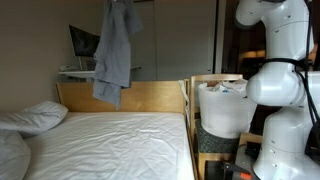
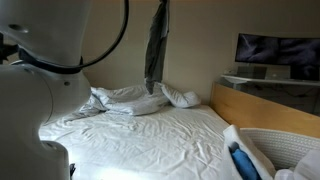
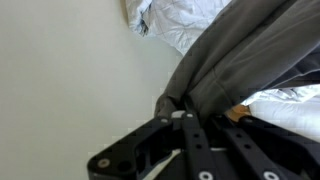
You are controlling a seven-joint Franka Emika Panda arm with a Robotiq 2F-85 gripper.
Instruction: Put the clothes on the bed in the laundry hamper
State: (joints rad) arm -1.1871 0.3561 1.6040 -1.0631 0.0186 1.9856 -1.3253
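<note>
The grey garment (image 1: pixel 114 50) hangs free in the upper centre of an exterior view, lifted off the bed (image 1: pixel 110 140), its top running out past the upper edge of the frame. Its long axis is vertical. It drapes straight down as a narrow column, with the loose hem showing in front of the wooden headboard (image 1: pixel 130 97) and above the sheet.

In the wrist view the gripper (image 3: pixel 180 112) enters from the bottom of the frame, clamped tight on a bunched fold of the fabric. The rest of the cloth trails away toward the upper right.

The laundry hamper (image 1: pixel 225 115) stands at the right of the frame, just beyond the bed's side board and beside the robot body (image 1: pixel 280 90). Its rim sits higher in the frame than the hem.

The carried piece therefore lies directly under the gripper, and the hamper lies off to the right of both. I judge the coming move to be a sideways carry until the hanging column is over the rim, then a release. The hem will likely need height to clear the side board and the rim on the way.
</note>
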